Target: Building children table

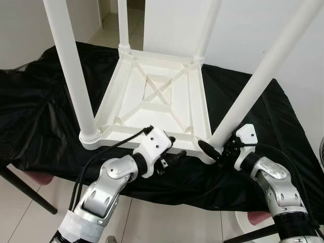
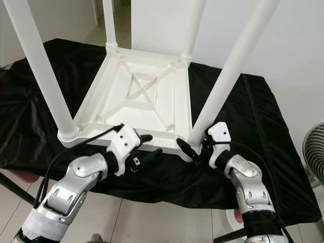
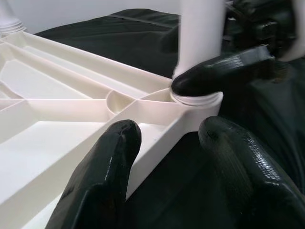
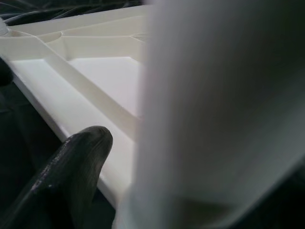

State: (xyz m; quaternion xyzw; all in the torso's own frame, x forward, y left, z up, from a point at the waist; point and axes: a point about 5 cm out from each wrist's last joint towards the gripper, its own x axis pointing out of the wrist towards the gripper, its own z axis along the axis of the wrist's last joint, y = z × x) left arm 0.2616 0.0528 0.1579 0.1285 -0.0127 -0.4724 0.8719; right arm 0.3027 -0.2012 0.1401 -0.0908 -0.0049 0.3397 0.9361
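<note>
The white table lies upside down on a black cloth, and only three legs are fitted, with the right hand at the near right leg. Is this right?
Not quite. All four legs are fitted, as the left eye view shows. The rest holds: the white table lies upside down on the black cloth, and the right hand is at the near right leg.

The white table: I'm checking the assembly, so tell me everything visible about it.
The white table looks like moulded plastic and lies upside down on a black cloth, ribbed underside up with an X brace. Four round legs stand in its corner sockets. The left hand straddles the near rim; the right hand is at the near right leg's base.
</note>
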